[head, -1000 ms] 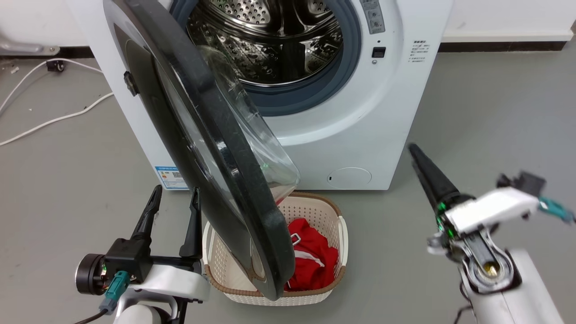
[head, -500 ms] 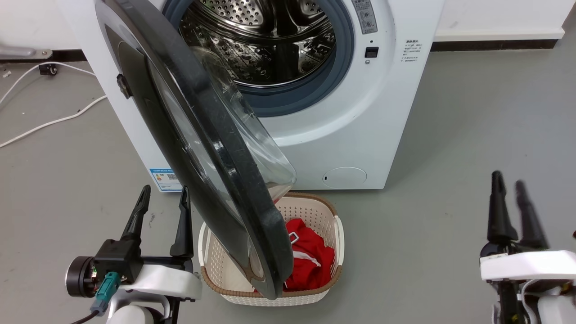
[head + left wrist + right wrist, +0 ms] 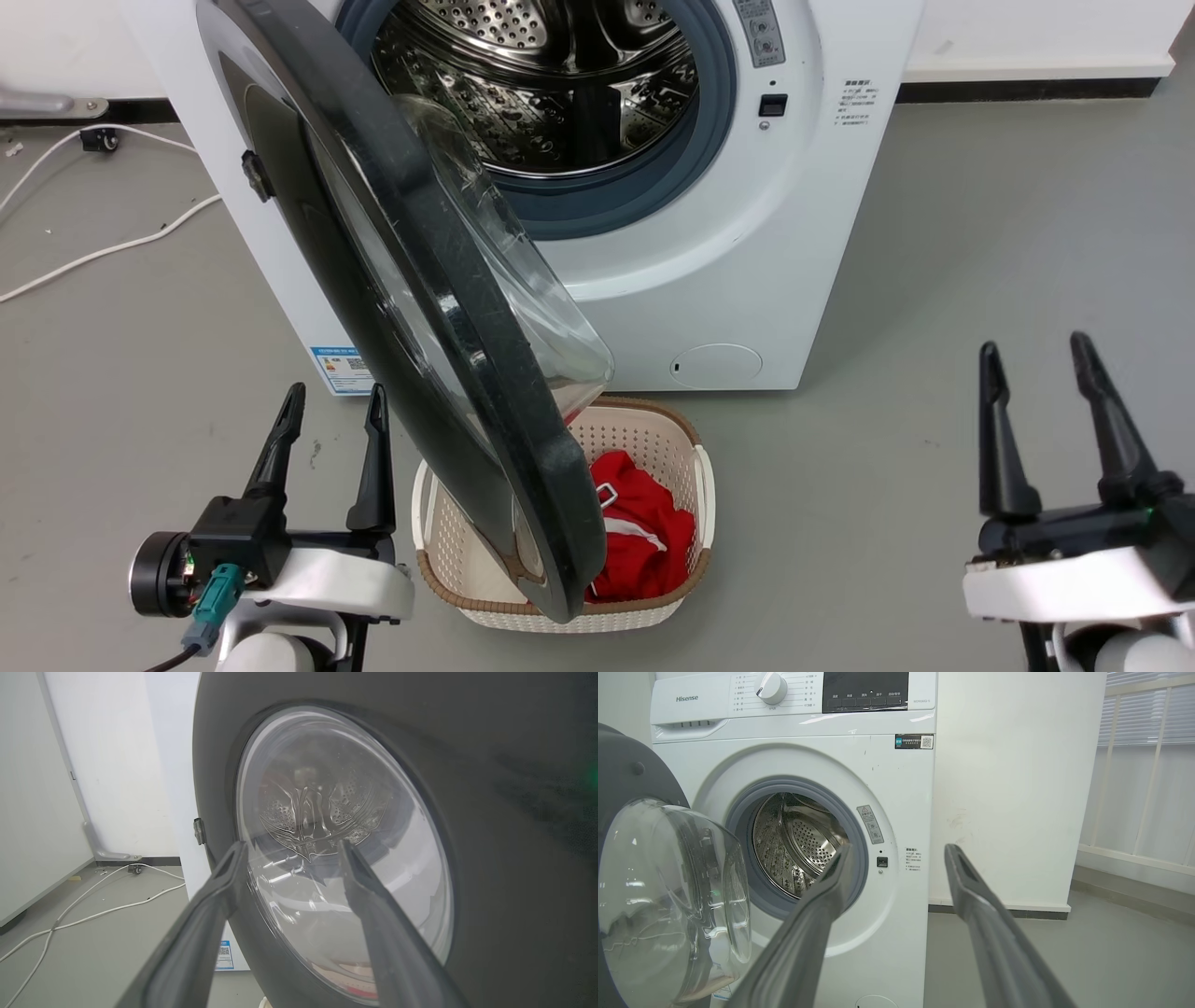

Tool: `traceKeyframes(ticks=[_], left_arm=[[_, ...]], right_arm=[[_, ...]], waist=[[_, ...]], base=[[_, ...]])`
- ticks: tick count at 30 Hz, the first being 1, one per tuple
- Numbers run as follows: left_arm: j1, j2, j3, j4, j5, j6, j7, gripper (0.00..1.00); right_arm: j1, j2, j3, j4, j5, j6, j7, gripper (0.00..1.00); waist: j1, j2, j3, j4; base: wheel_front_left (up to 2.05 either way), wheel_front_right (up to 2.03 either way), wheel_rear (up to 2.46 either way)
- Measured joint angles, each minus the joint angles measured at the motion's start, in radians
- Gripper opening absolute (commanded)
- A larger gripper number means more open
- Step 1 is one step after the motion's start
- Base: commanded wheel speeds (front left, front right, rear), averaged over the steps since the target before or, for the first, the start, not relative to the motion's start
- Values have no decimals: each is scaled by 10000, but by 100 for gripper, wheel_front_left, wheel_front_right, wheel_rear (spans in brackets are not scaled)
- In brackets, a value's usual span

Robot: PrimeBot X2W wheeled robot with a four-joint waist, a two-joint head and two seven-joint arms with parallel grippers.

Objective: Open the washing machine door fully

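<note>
**Door Partly Open, Both End Effectors Empty**

The washing machine door (image 3: pixel 439 308) stood swung out from the washing machine (image 3: pixel 747 261). It was hinged on the left of the opening in the head view and turned almost edge-on to that camera. Its clear glass bowl (image 3: pixel 551 317) bulged toward the opening. The door sat at an angle rather than folded back beside the machine. The steel drum (image 3: pixel 560 84) and blue-grey gasket (image 3: pixel 695 168) lay exposed. The door's lower edge hung over a cream laundry basket (image 3: pixel 707 485) on the floor (image 3: pixel 934 280), which held a red garment (image 3: pixel 644 532).

The left end effector (image 3: pixel 336 390) was released, its fingers spread and holding nothing, just beside the door's outer face. In the left wrist view its fingers pointed at the door's window. The right end effector (image 3: pixel 1033 343) was also released and empty. It was well apart from the door, over the floor to the right of the machine. A white cable (image 3: pixel 93 252) lay on the floor to the left.
</note>
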Motion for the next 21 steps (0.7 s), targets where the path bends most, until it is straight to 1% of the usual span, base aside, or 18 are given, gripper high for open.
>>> traceKeyframes(ticks=[3, 6, 10, 21], left_arm=[[0, -2, 10, -2, 21, -2, 0, 100], [0, 0, 8, -6, 23, -4, 0, 100], [-1, -2, -2, -10, 23, -15, 0, 100], [0, -2, -2, -17, 23, -17, 0, 100]], right_arm=[[222, 2, 123, 90, -217, 0, 77, 100], [394, 4, 109, 577, 84, 0, 119, 100], [418, 6, 136, 1095, 153, 0, 58, 100], [335, 8, 194, 1446, 161, 0, -58, 100]], waist=[[0, 0, 0, 1], [0, 0, -6, -4], [0, 0, -19, -10], [0, 0, 0, -53]], base=[[0, 0, 0], [0, 0, 0], [0, 0, 0], [0, 0, 0]])
